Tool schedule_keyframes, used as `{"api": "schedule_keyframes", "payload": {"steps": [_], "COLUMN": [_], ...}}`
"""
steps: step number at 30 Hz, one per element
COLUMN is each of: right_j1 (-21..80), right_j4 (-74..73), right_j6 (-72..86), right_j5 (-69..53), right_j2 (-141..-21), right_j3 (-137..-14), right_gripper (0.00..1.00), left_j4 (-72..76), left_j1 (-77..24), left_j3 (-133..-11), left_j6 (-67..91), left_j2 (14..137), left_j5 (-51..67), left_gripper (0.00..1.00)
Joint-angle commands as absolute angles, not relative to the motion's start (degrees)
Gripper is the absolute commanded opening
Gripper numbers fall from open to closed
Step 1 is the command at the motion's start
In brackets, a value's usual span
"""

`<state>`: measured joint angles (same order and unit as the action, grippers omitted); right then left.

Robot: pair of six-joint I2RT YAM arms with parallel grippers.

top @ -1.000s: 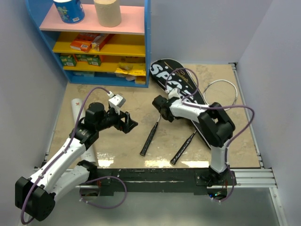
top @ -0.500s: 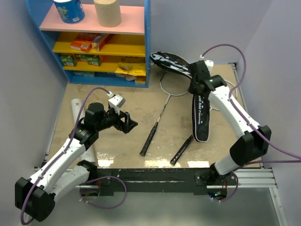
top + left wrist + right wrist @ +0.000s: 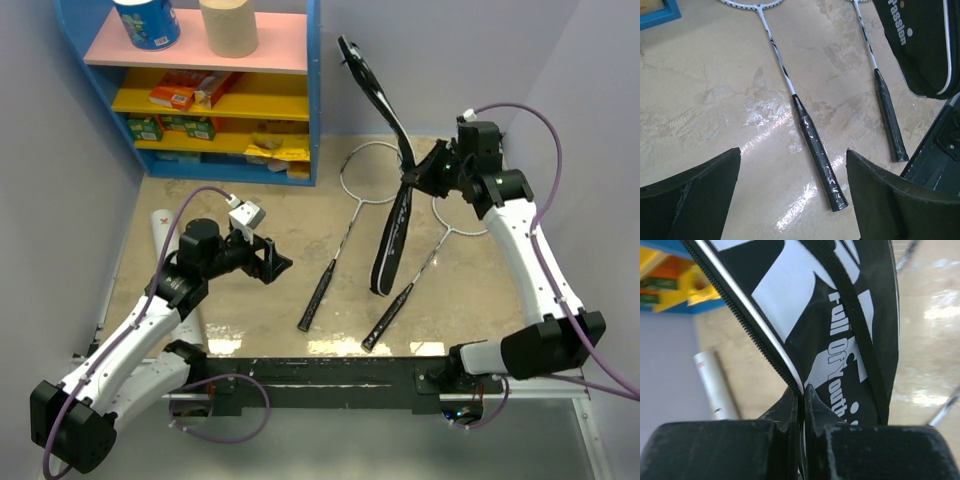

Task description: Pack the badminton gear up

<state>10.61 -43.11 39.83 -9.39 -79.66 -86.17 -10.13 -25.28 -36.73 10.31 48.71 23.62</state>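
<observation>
My right gripper is shut on the zipped edge of the black racket bag and holds it up off the table; the bag fills the right wrist view. Two white-framed rackets lie on the table: the left racket and the right racket. Both black handles show in the left wrist view, the left racket's handle and the right racket's handle. My left gripper is open and empty, just left of the left racket's handle. The white tube lies at the far left, partly under my left arm.
A blue shelf unit with small boxes, a blue can and a paper roll stands at the back left. Grey walls close in the left, back and right sides. A metal rail runs along the near edge.
My right gripper has lifted the bag up, uncovering the right racket. The left arm has not moved.
</observation>
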Motion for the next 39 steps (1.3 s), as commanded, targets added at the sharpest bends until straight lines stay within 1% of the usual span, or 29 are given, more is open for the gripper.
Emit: {"api": "schedule_keyframes", "payload": {"steps": [1, 2, 3, 5, 7, 8, 9, 11, 15, 18, 22, 25, 29, 31, 35, 37, 38, 39], "right_j1": [10.5, 10.5, 10.5, 10.6, 11.9, 12.7, 13.5, 17.1, 24.2, 27.8, 30.2, 31.0, 31.1, 31.2, 31.2, 31.2, 31.3, 31.3], "right_j4": [-27.7, -24.9, -18.7, -12.9, -4.0, -0.9, 5.4, 10.6, 21.3, 24.8, 28.9, 26.0, 21.5, 20.0, 17.3, 17.3, 17.1, 16.0], "right_j6": [49.9, 51.9, 53.9, 59.8, 65.1, 66.9, 68.5, 72.1, 74.4, 73.7, 72.3, 67.5, 62.7, 61.5, 60.6, 60.6, 60.3, 59.8], "right_j5": [-22.0, -23.8, -26.2, -27.4, -27.9, -27.6, -27.4, -25.9, -22.8, -20.2, -21.2, -20.0, -22.3, -21.5, -19.3, -19.2, -18.5, -17.8], "right_j2": [-72.3, -71.3, -70.0, -66.9, -65.2, -63.6, -63.2, -63.0, -66.2, -69.9, -73.6, -73.3, -74.7, -74.0, -73.5, -74.2, -74.4, -74.3], "right_j3": [-80.0, -75.3, -72.7, -65.7, -61.1, -56.6, -54.6, -50.2, -46.4, -44.3, -42.1, -42.9, -48.2, -48.1, -42.3, -39.7, -37.6, -36.8], "right_gripper": [0.0, 0.0, 0.0, 0.0, 0.0, 0.0, 0.0, 0.0, 0.0, 0.0, 0.0, 0.0, 0.0, 0.0, 0.01, 0.16, 0.32, 0.37], "left_j4": [-9.1, -8.9, -9.0, -9.1, -9.0, -9.1, -9.1, -9.0, -9.3, -9.5, -10.5, -10.6, -10.8, -11.2, -11.2, -11.3, -11.6, -11.9], "left_j1": [-25.6, -25.7, -25.6, -25.6, -25.6, -25.6, -25.6, -25.7, -25.6, -25.6, -25.6, -25.6, -25.7, -25.7, -25.6, -25.6, -25.6, -25.6], "left_j3": [-36.7, -36.7, -36.7, -36.7, -36.7, -36.7, -36.7, -36.8, -36.7, -36.7, -37.6, -38.1, -39.5, -40.0, -40.3, -40.6, -40.9, -41.1], "left_j6": [9.7, 9.7, 9.8, 9.7, 9.7, 9.6, 9.6, 9.4, 8.9, 8.6, 8.1, 8.1, 7.9, 8.1, 8.3, 8.4, 8.3, 8.4], "left_j2": [47.5, 47.3, 46.9, 46.8, 46.4, 46.2, 46.1, 45.7, 44.9, 45.1, 45.8, 45.7, 46.4, 46.8, 48.0, 49.0, 50.3, 51.1], "left_j5": [23.6, 23.5, 23.1, 22.7, 22.2, 22.1, 21.7, 21.2, 18.1, 15.4, 12.6, 11.2, 9.9, 10.1, 10.5, 11.4, 12.3, 12.9], "left_gripper": [0.9, 0.9, 0.9, 0.9, 0.9, 0.9, 0.9, 0.9, 0.9, 0.89, 0.89, 0.89, 0.89, 0.88, 0.88, 0.87, 0.87, 0.86]}}
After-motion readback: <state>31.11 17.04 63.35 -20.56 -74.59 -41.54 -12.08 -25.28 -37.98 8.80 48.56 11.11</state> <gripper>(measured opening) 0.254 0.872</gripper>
